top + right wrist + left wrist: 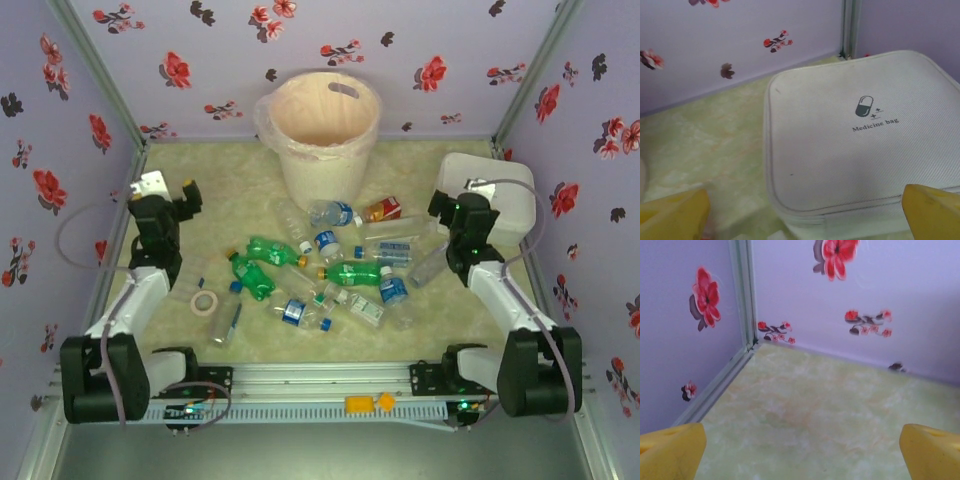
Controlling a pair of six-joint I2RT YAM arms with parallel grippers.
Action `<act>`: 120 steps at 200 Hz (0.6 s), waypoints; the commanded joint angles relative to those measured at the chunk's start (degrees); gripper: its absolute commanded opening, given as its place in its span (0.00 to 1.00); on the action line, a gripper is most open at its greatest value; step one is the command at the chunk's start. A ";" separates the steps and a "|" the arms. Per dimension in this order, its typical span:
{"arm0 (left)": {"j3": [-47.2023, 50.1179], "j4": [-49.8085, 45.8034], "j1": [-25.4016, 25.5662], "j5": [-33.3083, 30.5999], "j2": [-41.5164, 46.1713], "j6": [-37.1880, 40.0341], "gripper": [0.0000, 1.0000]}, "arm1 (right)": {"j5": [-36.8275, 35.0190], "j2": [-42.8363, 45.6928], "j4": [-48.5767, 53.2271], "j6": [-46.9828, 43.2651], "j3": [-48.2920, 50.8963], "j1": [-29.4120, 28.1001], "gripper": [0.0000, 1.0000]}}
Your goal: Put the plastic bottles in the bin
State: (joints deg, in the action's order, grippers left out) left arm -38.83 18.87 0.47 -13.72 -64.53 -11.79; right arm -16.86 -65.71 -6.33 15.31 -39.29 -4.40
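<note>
Several plastic bottles lie in a loose heap at the middle of the table: green ones [268, 250] [355, 272], clear ones with blue labels [332, 212] and one with an orange-red label [383, 209]. Behind the heap stands the bin [320, 130], a round cream bucket with a clear liner. My left gripper [168, 192] [802, 455] hangs open over bare table at the far left corner, well left of the heap. On the right, my right gripper [462, 200] [805, 215] is open above the near edge of a white bag. Nothing sits between either pair of yellow fingertips [670, 450] [675, 215].
A white zipped medicine bag [495, 200] [860, 135] lies at the far right. A small white tape roll [205, 302] rests left of the heap. Flowered walls [880, 285] close in the back and both sides. Two yellow pieces [368, 403] sit on the front rail.
</note>
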 commanded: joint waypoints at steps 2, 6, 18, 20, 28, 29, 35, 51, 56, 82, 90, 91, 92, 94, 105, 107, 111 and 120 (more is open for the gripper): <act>-7.10 -19.62 -0.27 0.50 3.10 -13.06 1.00 | 7.46 2.07 25.21 9.61 -6.60 -0.50 0.99; -7.69 -21.03 -0.09 1.77 3.38 -14.59 1.00 | 8.14 2.22 26.88 10.35 -7.13 -0.51 0.99; -7.64 -23.36 0.82 5.48 4.34 -18.63 1.00 | 10.71 2.85 32.57 12.66 -8.63 -0.69 0.99; -7.53 -23.64 1.06 5.92 4.51 -19.39 1.00 | 11.19 3.06 33.37 12.86 -8.79 -0.74 0.99; -6.82 -24.63 2.22 7.74 4.92 -22.09 1.00 | 12.75 3.72 35.82 14.54 -8.92 -0.85 0.99; -6.72 -24.74 2.41 8.00 4.97 -22.38 1.00 | 13.00 3.78 36.10 14.78 -8.90 -0.86 0.99; -6.01 -25.60 3.46 9.21 5.11 -23.88 1.00 | 14.57 4.40 37.20 15.69 -8.64 -0.90 0.99; -3.96 -27.03 7.60 9.62 5.49 -27.56 1.00 | 17.75 5.69 40.07 17.98 -7.94 -1.10 0.99; -3.24 -26.85 9.13 9.50 5.79 -28.51 1.00 | 18.33 6.09 41.20 18.79 -7.70 -1.13 0.99; 0.72 -20.83 19.34 8.29 6.06 -33.90 1.00 | 18.54 6.71 43.75 20.37 -5.89 -1.03 0.99; 0.97 -19.69 22.59 7.54 5.47 -34.65 1.00 | 18.07 6.23 43.70 20.50 -5.23 -0.89 0.99; 0.87 -19.68 23.38 7.38 5.34 -34.65 1.00 | 17.91 6.06 43.69 20.51 -5.13 -0.76 0.99; 0.86 -19.67 23.38 7.16 5.27 -35.00 1.00 | 17.91 6.06 43.69 20.51 -5.13 -0.76 0.99; 0.75 -19.71 24.12 6.85 5.16 -35.11 1.00 | 17.81 5.89 43.68 20.58 -5.00 -0.78 0.99; 0.21 -19.74 27.70 5.23 4.27 -35.56 1.00 | 17.20 4.64 43.38 21.66 -4.76 -0.48 0.98; 0.13 -19.64 28.33 4.89 4.11 -35.71 1.00 | 17.14 4.32 43.23 21.77 -4.66 -0.44 0.97; -0.06 -19.31 29.41 4.43 3.78 -35.64 1.00 | 16.90 3.73 42.87 22.01 -4.44 -0.43 0.97; -0.52 -18.80 31.43 3.65 3.10 -34.67 1.00 | 16.29 2.44 41.64 22.70 -3.91 -0.27 0.97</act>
State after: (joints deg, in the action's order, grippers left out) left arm -38.17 -2.17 27.35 -6.83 -60.25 -43.70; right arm -0.14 -60.71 34.44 34.63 -44.69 -5.15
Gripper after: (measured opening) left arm 0.997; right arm 0.974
